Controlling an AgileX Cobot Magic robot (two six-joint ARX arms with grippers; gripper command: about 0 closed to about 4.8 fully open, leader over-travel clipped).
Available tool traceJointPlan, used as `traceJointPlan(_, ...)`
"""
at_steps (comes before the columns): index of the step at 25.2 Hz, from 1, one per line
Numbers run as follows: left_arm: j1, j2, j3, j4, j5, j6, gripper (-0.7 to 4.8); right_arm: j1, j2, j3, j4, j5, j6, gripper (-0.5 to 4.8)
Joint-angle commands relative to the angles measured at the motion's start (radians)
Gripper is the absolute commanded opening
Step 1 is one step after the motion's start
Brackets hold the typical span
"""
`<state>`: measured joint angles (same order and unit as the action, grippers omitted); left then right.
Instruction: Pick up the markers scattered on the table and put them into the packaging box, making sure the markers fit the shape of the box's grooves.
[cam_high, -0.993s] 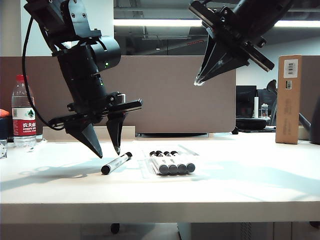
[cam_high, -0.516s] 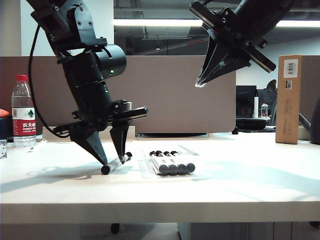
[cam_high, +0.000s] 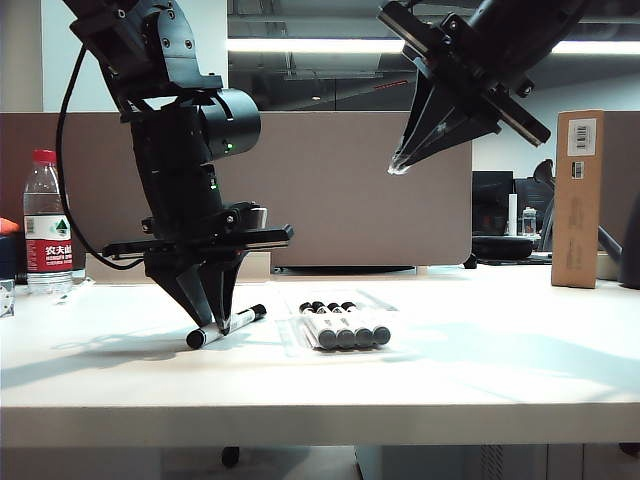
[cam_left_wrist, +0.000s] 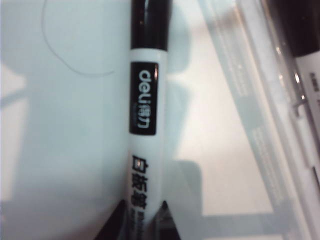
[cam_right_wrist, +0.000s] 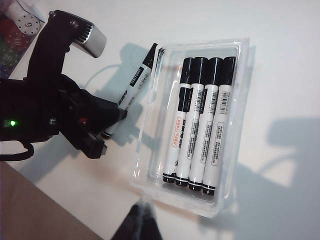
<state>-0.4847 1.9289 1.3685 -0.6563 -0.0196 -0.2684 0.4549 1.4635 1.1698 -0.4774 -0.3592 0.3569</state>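
One loose marker (cam_high: 240, 319) lies on the white table (cam_high: 480, 370), just left of the packaging box (cam_high: 290, 340). My left gripper (cam_high: 213, 325) points down with its fingers shut on that marker's white barrel (cam_left_wrist: 145, 125), near the end away from the cap. In the left wrist view both black fingertips (cam_left_wrist: 117, 225) press against the barrel. The clear box (cam_right_wrist: 240, 45) holds several markers (cam_right_wrist: 200, 125) side by side in its grooves, with an empty groove on the loose marker's (cam_right_wrist: 132, 87) side. My right gripper (cam_high: 400, 163) hangs high above the box, shut and empty (cam_right_wrist: 142, 215).
A water bottle (cam_high: 46, 225) stands at the far left of the table. A tall brown cardboard box (cam_high: 578, 198) stands at the back right. A brown partition (cam_high: 350, 190) runs behind the table.
My left gripper came down over the loose marker and closed its fingers on the barrel, nudging the marker slightly left. The right arm stayed still.
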Motion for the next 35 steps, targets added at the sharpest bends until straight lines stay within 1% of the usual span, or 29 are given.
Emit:
traceJointPlan(1, -0.001, 0.002, -0.002, -0.016, 0.025, -0.023, -0.06, 0.001, -0.004, 0.005, 0.004, -0.002, -0.003, -0.06)
traceJointPlan(2, 0.003, -0.005, 0.002, -0.01, 0.037, -0.05, -0.06, 0.001, -0.004, 0.005, -0.001, -0.002, -0.006, -0.06)
traceJointPlan(4, 0.007, -0.023, 0.002, 0.021, 0.09, -0.077, -0.06, 0.001, -0.004, 0.005, -0.009, -0.002, -0.018, -0.06)
traceJointPlan(7, 0.007, -0.056, 0.002, 0.07, 0.111, -0.164, -0.06, 0.001, -0.005, 0.005, -0.013, -0.01, -0.018, -0.06)
traceJointPlan(9, 0.007, -0.075, 0.002, 0.122, 0.173, -0.206, -0.06, 0.001, -0.004, 0.005, -0.012, -0.01, -0.018, -0.06)
traceJointPlan(10, 0.008, -0.079, 0.002, 0.135, 0.188, -0.228, -0.06, 0.001, -0.005, 0.005, -0.012, -0.01, -0.018, -0.06)
traceJointPlan(11, 0.008, -0.082, 0.001, 0.147, 0.23, -0.278, -0.06, 0.001, -0.005, 0.005, -0.012, -0.01, -0.018, -0.06)
traceJointPlan(12, 0.005, -0.08, 0.001, 0.153, 0.29, -0.303, -0.06, 0.001, -0.005, 0.005, -0.008, -0.01, -0.018, -0.06)
traceJointPlan(15, -0.007, -0.079, 0.001, 0.176, 0.314, -0.36, -0.06, 0.001, -0.005, 0.005, 0.009, -0.01, -0.018, -0.06)
traceJointPlan(19, -0.013, -0.079, 0.001, 0.224, 0.384, -0.433, -0.06, 0.001, -0.005, 0.005, 0.014, -0.01, -0.018, -0.06)
traceJointPlan(20, -0.014, -0.079, 0.001, 0.225, 0.388, -0.443, -0.06, 0.001, -0.005, 0.005, 0.014, -0.01, -0.018, -0.06)
traceJointPlan(22, -0.026, -0.078, 0.0, 0.205, 0.364, -0.449, -0.06, 0.001, -0.005, 0.005, 0.019, -0.01, -0.018, -0.06)
traceJointPlan(23, -0.027, -0.076, -0.001, 0.195, 0.346, -0.464, -0.06, 0.001, -0.005, 0.005, 0.019, -0.01, -0.018, -0.06)
traceJointPlan(29, -0.028, -0.073, -0.001, 0.164, 0.341, -0.497, -0.06, 0.001, -0.005, 0.005, 0.022, -0.01, -0.018, -0.06)
traceJointPlan(31, -0.045, -0.073, -0.001, 0.145, 0.341, -0.511, -0.06, 0.001, -0.005, 0.005, 0.031, -0.01, -0.018, -0.06)
traceJointPlan(35, -0.07, -0.071, -0.001, 0.13, 0.337, -0.511, -0.06, 0.001, -0.005, 0.005, 0.041, -0.01, -0.017, -0.06)
